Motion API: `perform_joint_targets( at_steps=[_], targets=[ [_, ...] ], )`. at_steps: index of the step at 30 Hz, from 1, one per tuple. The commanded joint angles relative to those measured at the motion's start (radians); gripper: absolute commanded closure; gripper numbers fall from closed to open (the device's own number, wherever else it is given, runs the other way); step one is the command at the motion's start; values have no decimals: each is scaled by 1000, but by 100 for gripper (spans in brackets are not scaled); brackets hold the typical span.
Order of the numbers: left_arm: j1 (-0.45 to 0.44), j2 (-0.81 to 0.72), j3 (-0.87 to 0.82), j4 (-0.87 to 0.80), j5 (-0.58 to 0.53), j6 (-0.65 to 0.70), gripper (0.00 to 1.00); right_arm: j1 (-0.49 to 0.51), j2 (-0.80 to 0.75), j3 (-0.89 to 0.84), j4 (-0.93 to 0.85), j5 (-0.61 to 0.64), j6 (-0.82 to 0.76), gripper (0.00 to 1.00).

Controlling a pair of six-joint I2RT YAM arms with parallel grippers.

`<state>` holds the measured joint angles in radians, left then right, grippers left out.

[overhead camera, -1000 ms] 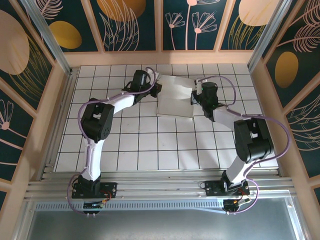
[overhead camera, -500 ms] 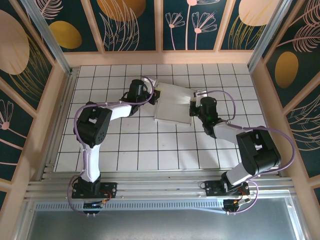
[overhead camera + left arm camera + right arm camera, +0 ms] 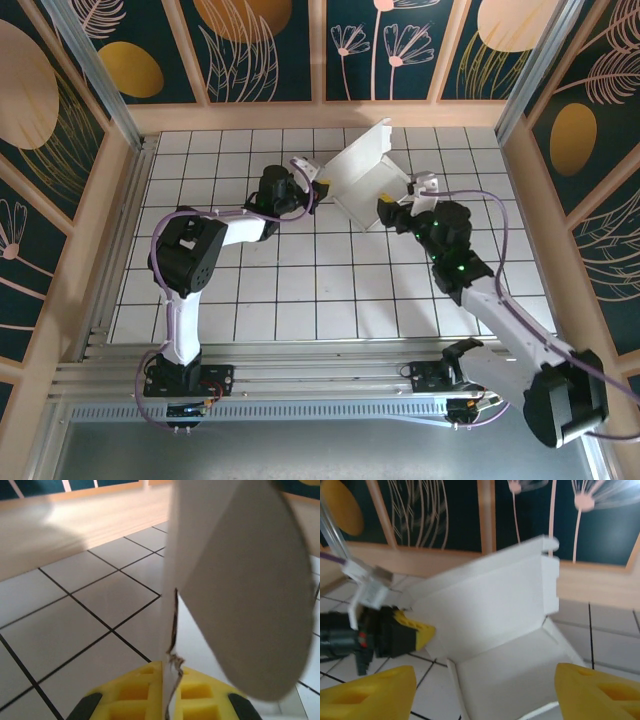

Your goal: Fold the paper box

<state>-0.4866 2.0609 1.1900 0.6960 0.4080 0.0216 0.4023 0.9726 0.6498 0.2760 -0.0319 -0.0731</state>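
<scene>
Paper box (image 3: 360, 180), white and half-folded, tilts up, pinched by the left gripper (image 3: 310, 193); right gripper (image 3: 393, 212) gapes wide, hiding its corner.

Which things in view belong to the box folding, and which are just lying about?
Job in hand:
- white thin cardboard paper box, raised and tilted
- left gripper, clamped on its edge
- right gripper, open

Just surroundings:
- white tiled table
- dark floral wall panels
</scene>
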Motion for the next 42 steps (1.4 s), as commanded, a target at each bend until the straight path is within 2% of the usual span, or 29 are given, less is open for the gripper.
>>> perform_joint_targets(
  at_steps=[1, 3, 6, 10, 16, 20, 24, 28, 34, 37, 40, 42],
  targets=[
    [0, -21, 41, -11, 38, 126, 100, -34, 35, 166, -209, -86, -192, 22],
    [0, -14, 61, -46, 40, 171, 100, -43, 132, 286, -326, -157, -400, 23],
    [0, 9, 123, -133, 40, 222, 100, -54, 312, 481, -478, -153, -701, 23],
    [0, 36, 163, -162, 69, 250, 100, -111, 516, 685, -644, -287, -1103, 29],
    [0, 86, 241, -284, 73, 354, 100, -133, 792, 1012, -817, -266, -1355, 36],
    [0, 130, 302, -359, 59, 423, 100, -118, 884, 1092, -802, -274, -1421, 35],
    [0, 147, 321, -366, 58, 468, 100, -119, 992, 1196, -849, -275, -1458, 36],
    [0, 152, 316, -354, 49, 499, 100, -114, 1049, 1228, -843, -273, -1471, 39],
    [0, 154, 309, -321, 55, 498, 100, -117, 1120, 1242, -831, -260, -1475, 57],
    [0, 145, 287, -263, 56, 452, 100, -115, 1119, 1219, -797, -277, -1451, 77],
    [0, 105, 216, -155, 52, 340, 75, -114, 1100, 1168, -751, -275, -1443, 81],
    [0, 46, 139, -88, 53, 258, 63, -117, 1092, 1152, -741, -280, -1436, 81]
  ],
)
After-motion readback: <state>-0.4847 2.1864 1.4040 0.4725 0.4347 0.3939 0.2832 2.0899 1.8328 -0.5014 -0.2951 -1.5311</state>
